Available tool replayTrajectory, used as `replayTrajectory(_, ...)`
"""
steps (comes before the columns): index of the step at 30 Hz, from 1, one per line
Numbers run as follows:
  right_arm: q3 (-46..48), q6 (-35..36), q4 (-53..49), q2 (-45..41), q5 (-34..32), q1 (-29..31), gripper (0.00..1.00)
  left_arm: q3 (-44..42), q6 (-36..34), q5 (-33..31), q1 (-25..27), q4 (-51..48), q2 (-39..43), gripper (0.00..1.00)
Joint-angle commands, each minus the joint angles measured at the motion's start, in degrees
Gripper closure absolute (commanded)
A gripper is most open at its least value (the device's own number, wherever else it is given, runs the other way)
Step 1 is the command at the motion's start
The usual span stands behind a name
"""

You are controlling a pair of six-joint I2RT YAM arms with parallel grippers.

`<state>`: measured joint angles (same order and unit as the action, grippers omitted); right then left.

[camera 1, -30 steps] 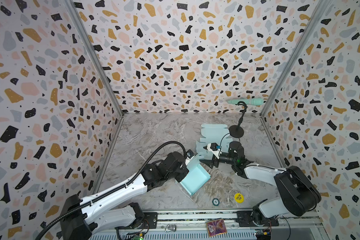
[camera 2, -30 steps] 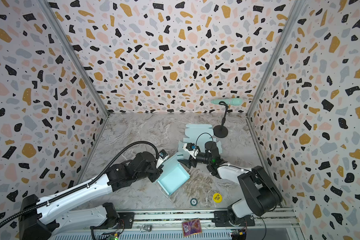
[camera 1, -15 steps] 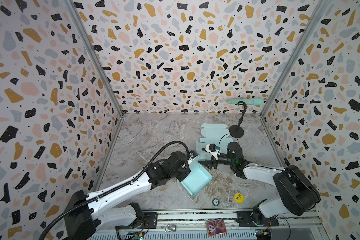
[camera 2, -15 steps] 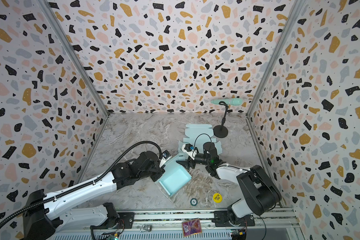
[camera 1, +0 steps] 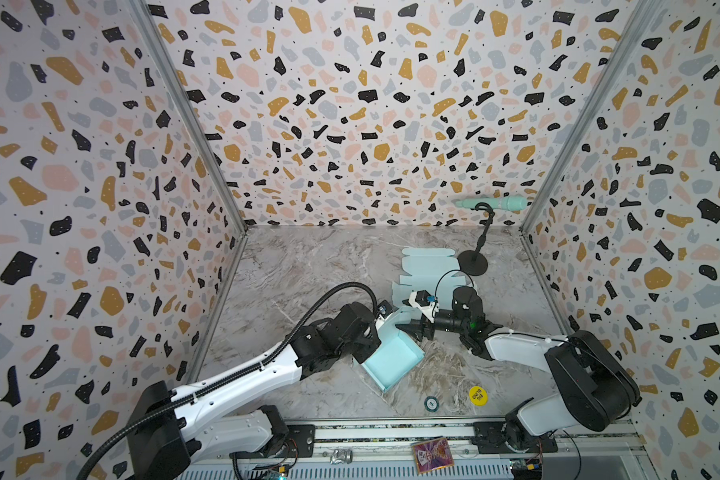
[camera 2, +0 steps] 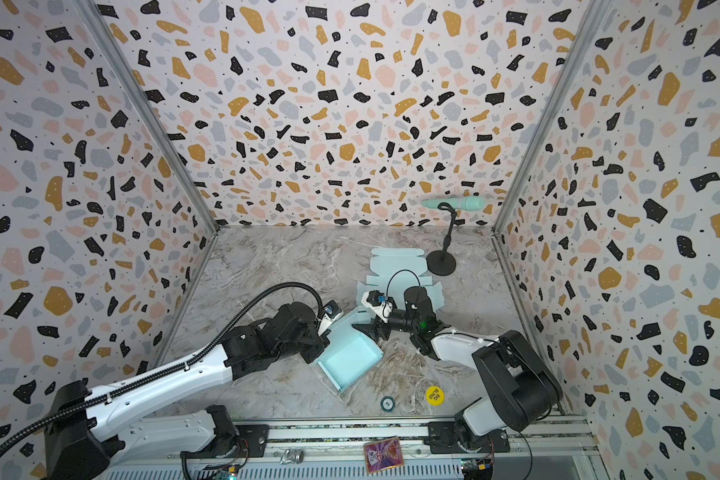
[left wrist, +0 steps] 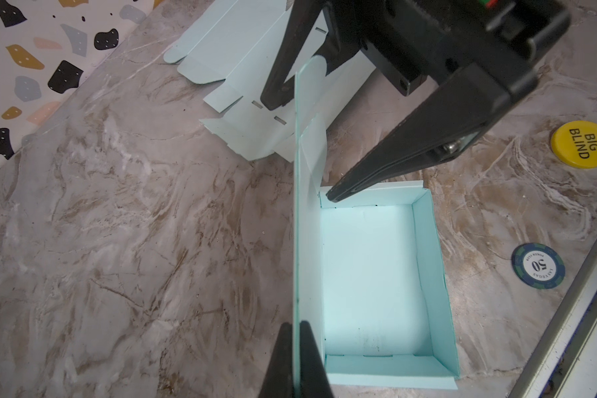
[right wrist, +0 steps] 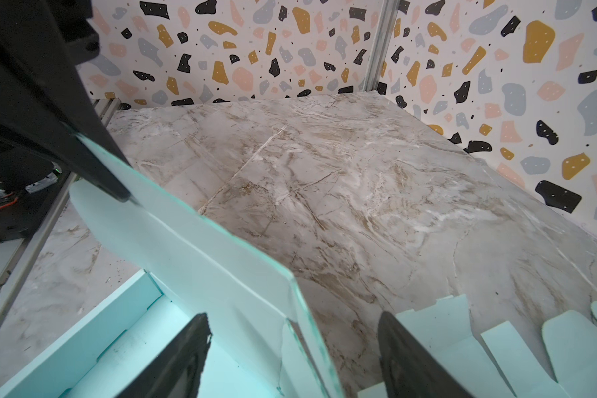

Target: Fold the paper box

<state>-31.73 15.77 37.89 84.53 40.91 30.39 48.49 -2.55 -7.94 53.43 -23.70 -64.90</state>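
Note:
The paper box [camera 1: 393, 359] [camera 2: 350, 359] is a light teal tray with low walls at front centre, and one long panel [left wrist: 305, 241] stands upright along its side. My left gripper [left wrist: 295, 358] is shut on that panel's edge, one finger on each face. My right gripper [right wrist: 293, 318] [camera 1: 410, 322] is open and straddles the panel's far end [right wrist: 255, 275]. One finger [left wrist: 393, 155] reaches over the tray's corner and the other finger [left wrist: 283, 69] is outside the panel. Neither finger visibly presses the paper.
A second, flat teal box blank [camera 1: 427, 266] [left wrist: 255, 86] lies behind the tray. A microphone stand [camera 1: 472, 262] rises at the back right. A yellow "BIG BLIND" disc [camera 1: 477, 395] and a poker chip [camera 1: 431, 402] lie near the front rail [camera 1: 391, 432]. Patterned walls close three sides.
The left arm has edged forward and right with the panel in its grip. The right gripper's jaws have narrowed a little around the panel's end.

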Motion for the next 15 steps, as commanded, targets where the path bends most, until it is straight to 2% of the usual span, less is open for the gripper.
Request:
replayTrajectory(1, -3.48, 3.65, -4.31, 0.86, -0.34, 0.28, 0.24, -0.68, -1.18, 0.2, 0.01, 2.48, 1.49, 1.0)
replayTrajectory(9, -5.13, 5.65, -5.67, 2.36, 0.38, 0.39, 0.28, -0.24, -2.02, 0.74, -0.02, 2.43, 0.58, 1.0)
replayTrajectory(15, -5.82, 6.51, -6.44, 2.85, 0.52, 0.38, 0.37, -0.24, -2.14, 0.83, -0.02, 2.7, 0.4, 1.0)
